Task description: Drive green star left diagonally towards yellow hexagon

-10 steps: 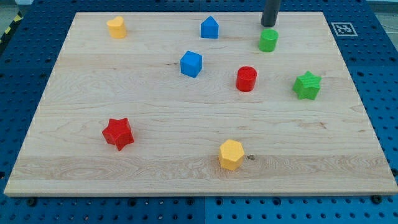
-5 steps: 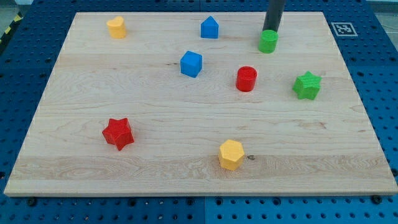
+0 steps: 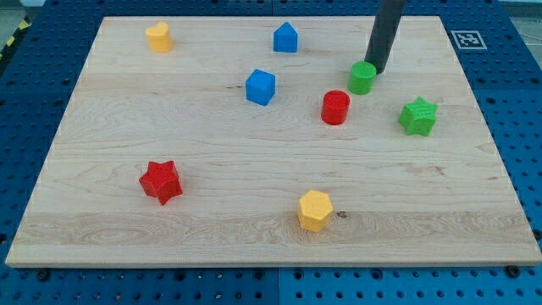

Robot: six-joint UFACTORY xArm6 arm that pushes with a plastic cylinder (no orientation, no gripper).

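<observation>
The green star (image 3: 418,116) lies at the right side of the wooden board (image 3: 212,152). The yellow hexagon (image 3: 314,210) lies near the view's bottom, left of and below the star. My tip (image 3: 377,69) is the end of a dark rod coming from the view's top. It touches the upper right side of a green cylinder (image 3: 362,78). The tip stands above and to the left of the green star, apart from it.
A red cylinder (image 3: 335,108) stands just below-left of the green cylinder. A blue cube (image 3: 261,87), a blue house-shaped block (image 3: 285,37) and a yellow block (image 3: 158,37) lie toward the top. A red star (image 3: 161,182) lies lower left.
My tip has moved down the view and pushed the green cylinder down toward the red cylinder. The green star and the other blocks have not moved.
</observation>
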